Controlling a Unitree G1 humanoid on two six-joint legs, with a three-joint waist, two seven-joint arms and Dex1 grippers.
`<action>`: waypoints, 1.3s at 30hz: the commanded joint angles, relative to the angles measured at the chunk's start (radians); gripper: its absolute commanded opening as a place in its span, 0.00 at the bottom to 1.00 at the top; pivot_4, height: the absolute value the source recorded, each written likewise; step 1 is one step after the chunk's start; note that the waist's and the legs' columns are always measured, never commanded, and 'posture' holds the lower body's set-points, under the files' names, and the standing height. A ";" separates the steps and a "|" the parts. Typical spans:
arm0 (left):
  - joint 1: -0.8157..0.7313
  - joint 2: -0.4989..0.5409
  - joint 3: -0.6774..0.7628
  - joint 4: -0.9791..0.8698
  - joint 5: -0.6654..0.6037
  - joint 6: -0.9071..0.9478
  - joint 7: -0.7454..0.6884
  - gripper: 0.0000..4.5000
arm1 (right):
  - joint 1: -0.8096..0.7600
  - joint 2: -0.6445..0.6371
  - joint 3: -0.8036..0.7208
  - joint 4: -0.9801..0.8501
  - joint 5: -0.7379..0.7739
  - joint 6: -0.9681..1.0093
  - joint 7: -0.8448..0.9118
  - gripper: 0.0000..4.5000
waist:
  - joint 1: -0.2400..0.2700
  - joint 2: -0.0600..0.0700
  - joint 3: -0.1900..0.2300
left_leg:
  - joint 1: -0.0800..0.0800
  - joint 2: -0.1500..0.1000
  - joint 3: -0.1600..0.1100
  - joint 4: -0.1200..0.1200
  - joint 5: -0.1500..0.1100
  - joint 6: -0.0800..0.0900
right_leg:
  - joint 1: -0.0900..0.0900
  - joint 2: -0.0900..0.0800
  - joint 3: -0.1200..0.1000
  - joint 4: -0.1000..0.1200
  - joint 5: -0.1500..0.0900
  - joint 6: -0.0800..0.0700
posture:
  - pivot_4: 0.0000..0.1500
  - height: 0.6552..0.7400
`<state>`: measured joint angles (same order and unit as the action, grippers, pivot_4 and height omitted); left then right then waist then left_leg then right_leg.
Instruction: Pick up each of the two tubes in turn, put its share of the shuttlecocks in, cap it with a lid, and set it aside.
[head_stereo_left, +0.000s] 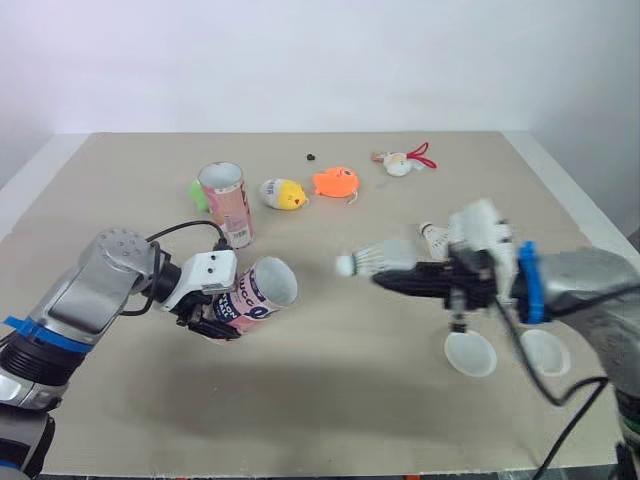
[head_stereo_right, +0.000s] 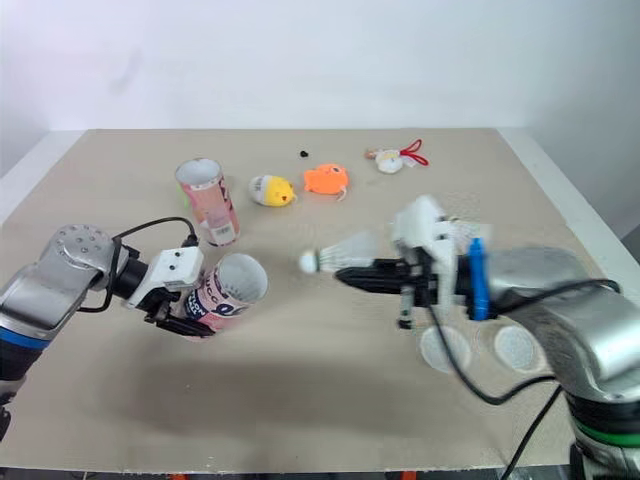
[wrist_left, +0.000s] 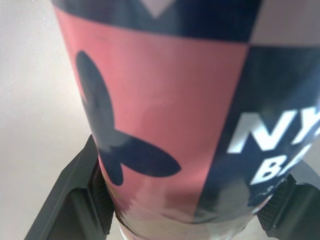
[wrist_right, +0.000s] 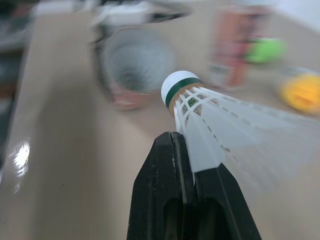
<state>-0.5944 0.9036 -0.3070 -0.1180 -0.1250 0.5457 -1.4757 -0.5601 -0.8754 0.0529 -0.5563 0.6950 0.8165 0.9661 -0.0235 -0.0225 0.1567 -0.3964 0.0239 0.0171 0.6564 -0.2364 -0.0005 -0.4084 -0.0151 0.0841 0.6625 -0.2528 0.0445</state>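
Holding the pink-and-navy printed cardboard tube (head_stereo_left: 258, 292) tilted off the beige table (head_stereo_left: 330, 400), the left gripper (head_stereo_left: 210, 315) is clamping both fingers round its lower body, open mouth facing the other arm. The right gripper (head_stereo_left: 385, 280) is pinching the skirt of a white feathered shuttlecock with a green-banded cork (wrist_right: 200, 115), cork aimed at that mouth but hanging well short of it. By my judgement the task is sitting early in its first round: nothing is capped. The two white round lids (head_stereo_left: 470, 352) are lying flat near the right arm, a second white shuttlecock (head_stereo_left: 433, 238) is waiting behind it, and the matching upright second tube (head_stereo_left: 226, 203) is standing open at the back. White letters "NY" and "BA" are showing on the held tube's navy panel, the rest cut off.
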 joint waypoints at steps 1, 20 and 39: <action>-0.001 -0.022 -0.049 0.013 0.006 -0.004 -0.010 0.71 | -0.185 0.049 0.167 0.085 -0.111 -0.058 0.081 0.01 | 0.003 0.000 0.000 | -0.001 -0.001 0.000 0.000 0.000 0.000 | -0.001 0.000 0.000 0.000 0.000 0.000 | 1.00 1.00; 0.021 -0.006 -0.029 -0.003 0.009 -0.001 -0.004 0.71 | -0.418 0.264 0.374 0.292 -0.254 -0.131 0.287 0.51 | 0.001 0.001 0.000 | -0.008 -0.007 -0.016 0.003 -0.001 0.002 | -0.001 -0.007 -0.012 0.003 0.000 0.000 | 1.00 1.00; 0.017 -0.002 -0.032 -0.006 0.008 0.000 -0.005 0.71 | -0.370 0.295 0.189 0.312 -0.113 0.034 0.171 0.52 | 0.000 0.001 0.000 | -0.008 -0.008 -0.020 0.003 -0.001 0.002 | 0.000 -0.007 -0.014 0.003 0.000 -0.002 | 1.00 1.00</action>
<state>-0.5945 0.9011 -0.3011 -0.1287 -0.1276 0.5433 -1.4817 -0.9300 -0.5913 0.2277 -0.2057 0.5906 0.8539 1.1436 -0.0232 -0.0217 0.1569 -0.4047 0.0163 -0.0024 0.6591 -0.2375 0.0016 -0.4084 -0.0223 0.0696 0.6654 -0.2530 0.0420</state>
